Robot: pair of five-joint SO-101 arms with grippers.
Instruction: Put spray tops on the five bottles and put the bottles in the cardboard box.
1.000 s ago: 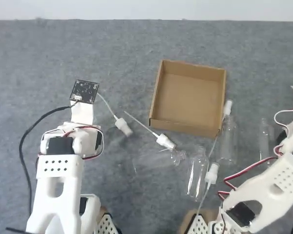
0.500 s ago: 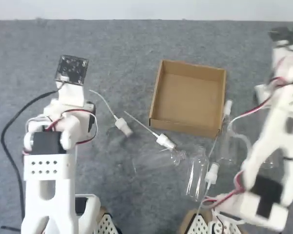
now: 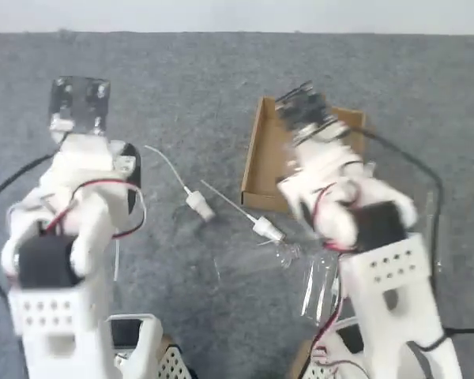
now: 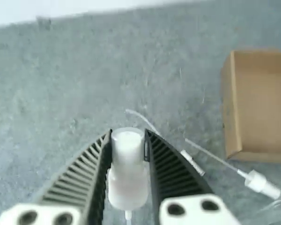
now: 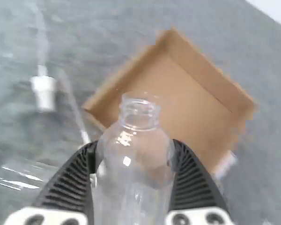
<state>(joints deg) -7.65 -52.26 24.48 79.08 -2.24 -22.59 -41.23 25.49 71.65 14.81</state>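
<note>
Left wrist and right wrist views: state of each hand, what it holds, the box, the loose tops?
left hand: shut on a spray top
spray top: gripped, not on a bottle
right hand: shut on a bottle
bottle: gripped, neck bare, no top
cardboard box: open, empty where visible
loose spray tops: lying flat, on no bottle

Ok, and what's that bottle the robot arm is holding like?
The bottle is clear, see-through plastic, round-shouldered, with a ridged open neck and no spray top on it. The right gripper squeezes its sides with two black ribbed fingers, its mouth pointing toward the cardboard box.
</note>
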